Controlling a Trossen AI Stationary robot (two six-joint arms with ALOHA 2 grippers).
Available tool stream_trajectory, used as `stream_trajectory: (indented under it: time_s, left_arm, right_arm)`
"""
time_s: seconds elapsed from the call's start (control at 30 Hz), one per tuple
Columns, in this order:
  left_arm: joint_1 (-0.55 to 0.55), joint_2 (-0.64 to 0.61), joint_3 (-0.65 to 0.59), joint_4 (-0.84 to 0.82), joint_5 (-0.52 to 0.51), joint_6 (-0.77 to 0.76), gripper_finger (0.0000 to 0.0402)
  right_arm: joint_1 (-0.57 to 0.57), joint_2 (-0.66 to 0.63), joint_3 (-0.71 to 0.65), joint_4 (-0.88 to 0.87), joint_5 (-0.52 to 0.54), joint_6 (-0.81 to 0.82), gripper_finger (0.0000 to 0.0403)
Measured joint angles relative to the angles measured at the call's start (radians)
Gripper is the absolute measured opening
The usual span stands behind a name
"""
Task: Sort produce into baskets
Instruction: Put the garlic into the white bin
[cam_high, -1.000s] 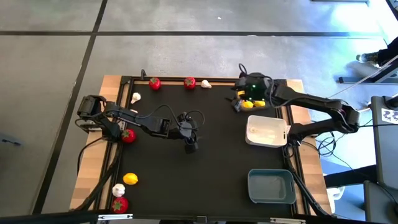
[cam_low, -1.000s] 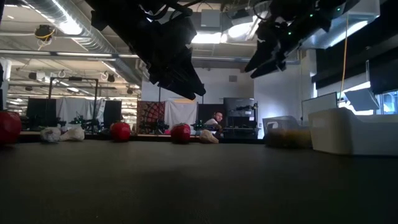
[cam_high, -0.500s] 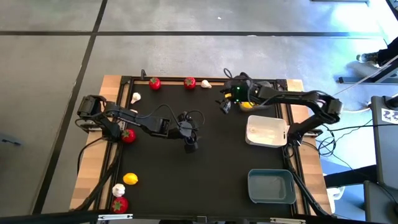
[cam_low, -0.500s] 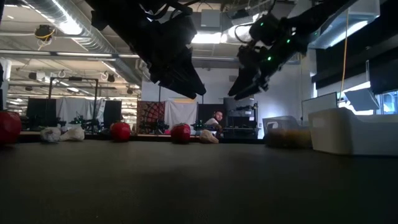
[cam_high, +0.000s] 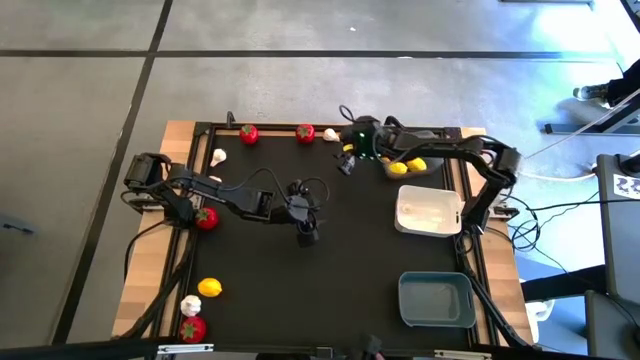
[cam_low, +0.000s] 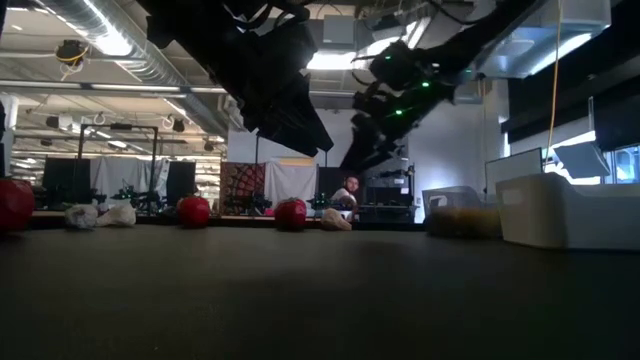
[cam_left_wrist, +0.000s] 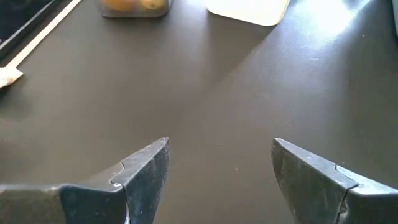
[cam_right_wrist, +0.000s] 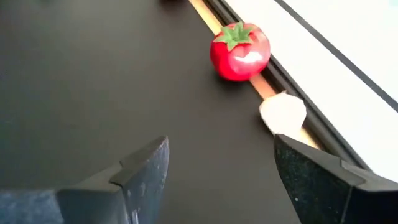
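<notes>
Right gripper (cam_high: 346, 163), fingers spread and empty, far bench edge: red fruit (cam_right_wrist: 239, 51) and garlic bulb (cam_right_wrist: 283, 112) lie just ahead leftward; left gripper (cam_high: 307, 236), open, empty, waits mid-bench, farther.

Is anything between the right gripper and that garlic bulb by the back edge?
Nothing visible. The right gripper is open and empty, with only bare mat between it and the garlic bulb. A tomato sits just beyond the bulb, apart from it, not in the path.
</notes>
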Motion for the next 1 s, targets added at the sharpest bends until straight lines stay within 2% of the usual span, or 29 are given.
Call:
stream_trajectory:
  time_s: [0.2, 0.33, 0.63, 1.0]
  left_arm:
    - [-0.001, -0.038, 0.000, -0.068, 0.000, -0.004, 0.0276]
    - [-0.001, -0.087, 0.000, -0.148, 0.000, -0.016, 0.0276]
    - [-0.001, -0.189, 0.000, -0.304, -0.018, -0.047, 0.0276]
    - [0.000, -0.211, 0.000, -0.302, -0.018, -0.046, 0.0276]
  right_arm:
    - [-0.024, 0.131, 0.204, -0.195, 0.043, -0.081, 0.0287]
    - [-0.059, 0.204, 0.293, -0.259, 0.044, -0.086, 0.0287]
    - [-0.134, 0.316, 0.385, -0.269, 0.011, -0.033, 0.0287]
    - [-0.201, 0.433, 0.486, -0.242, -0.072, 0.082, 0.0287]
